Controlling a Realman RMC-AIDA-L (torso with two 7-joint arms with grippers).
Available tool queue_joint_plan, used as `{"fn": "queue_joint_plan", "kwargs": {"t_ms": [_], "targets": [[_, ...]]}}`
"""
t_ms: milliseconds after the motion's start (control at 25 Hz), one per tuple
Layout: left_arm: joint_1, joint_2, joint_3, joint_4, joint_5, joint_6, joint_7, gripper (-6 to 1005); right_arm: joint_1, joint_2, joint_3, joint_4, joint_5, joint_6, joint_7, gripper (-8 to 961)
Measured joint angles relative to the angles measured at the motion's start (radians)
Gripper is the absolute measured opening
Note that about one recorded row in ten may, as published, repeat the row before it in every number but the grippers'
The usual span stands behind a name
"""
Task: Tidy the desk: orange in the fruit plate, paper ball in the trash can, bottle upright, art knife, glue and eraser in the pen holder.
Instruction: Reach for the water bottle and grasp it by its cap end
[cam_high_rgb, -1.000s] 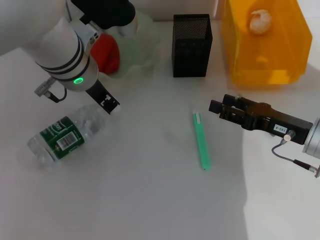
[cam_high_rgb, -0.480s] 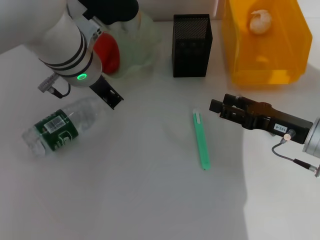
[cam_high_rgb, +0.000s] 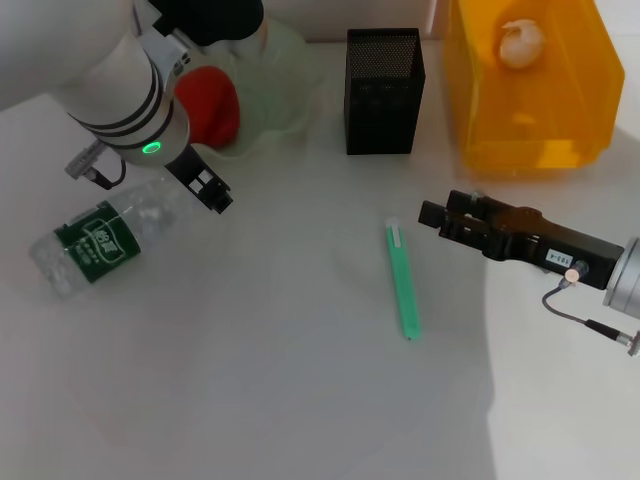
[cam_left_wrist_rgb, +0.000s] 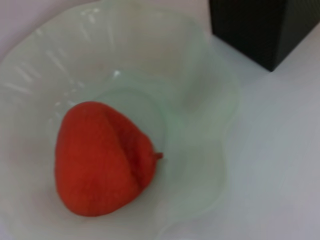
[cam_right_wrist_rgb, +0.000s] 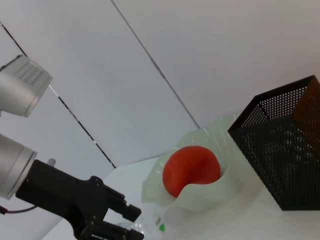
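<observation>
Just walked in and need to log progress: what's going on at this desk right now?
A two-armed robot is tidying. The orange sits in the fruit plate and the paper ball in the trash can. The left gripper is at the bottle, which lies on its side. The right gripper hovers near a green stick.

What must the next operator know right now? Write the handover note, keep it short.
Left gripper: low over the desk, at the neck end of the bottle.
Right gripper: idle, right of the art knife.
Done: orange in the fruit plate; paper ball in the trash can.
Left: bottle lies on its side, stand it up; art knife lies flat on the desk, put it in the pen holder. Glue and eraser are not in sight.
</observation>
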Motion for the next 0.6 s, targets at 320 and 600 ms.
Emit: {"fn": "queue_joint_plan", "kwargs": {"t_ms": [320,600], "targets": [[0.004,-0.001,-0.001,0.000,0.014,-0.002,-0.005,648,0.001,0.000,0.000,0.005,0.000,0.000,-0.004,729],[0.002,0.002,-0.013,0.002,0.030,-0.018,-0.005,858,0.001,0.000,0.000,0.005,0.000,0.000,-0.004,729]]}}
